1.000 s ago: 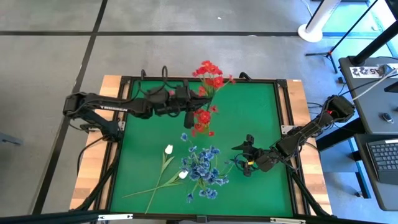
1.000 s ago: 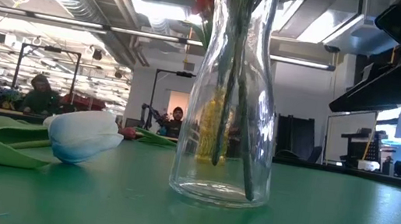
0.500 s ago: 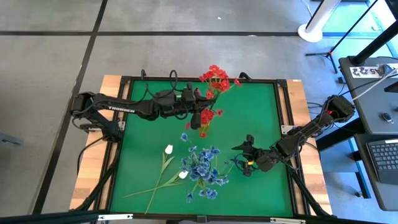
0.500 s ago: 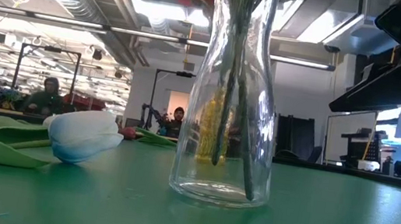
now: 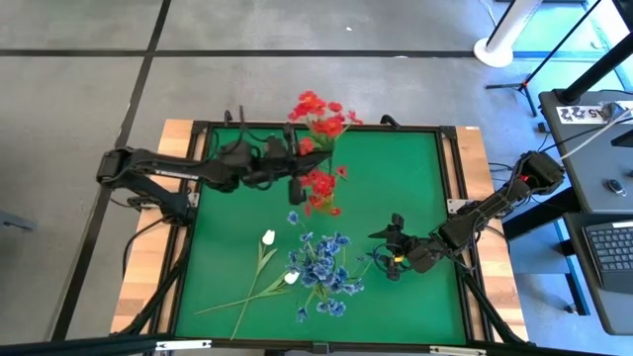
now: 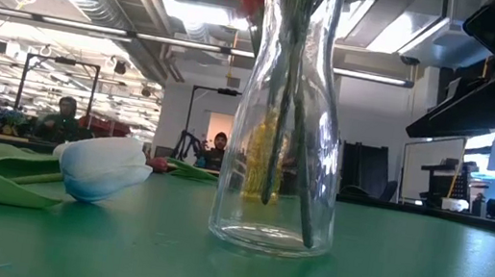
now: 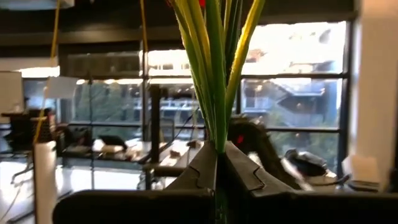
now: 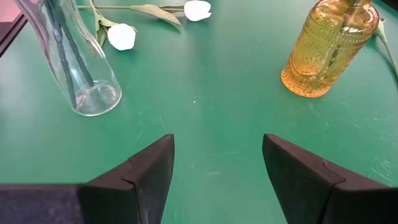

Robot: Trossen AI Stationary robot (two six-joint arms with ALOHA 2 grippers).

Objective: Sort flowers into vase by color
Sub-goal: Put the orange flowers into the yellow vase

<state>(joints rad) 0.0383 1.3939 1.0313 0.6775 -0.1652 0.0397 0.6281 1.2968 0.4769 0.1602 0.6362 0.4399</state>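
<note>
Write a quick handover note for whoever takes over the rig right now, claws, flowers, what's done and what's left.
Left claw: shut on red flower stems, held above the table's far side.
Right claw: open, empty, waiting low near the right edge.
Done: blue flowers stand in the clear vase; the amber vase holds stems.
Left: the held red spray and two white tulips lying on the green mat.

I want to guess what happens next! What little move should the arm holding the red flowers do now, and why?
Probably lower the red flowers toward the green mat. The left gripper is shut on their green stems, holding them upright, and the clear vase already has other stems. The right gripper waits open over the table.
</note>
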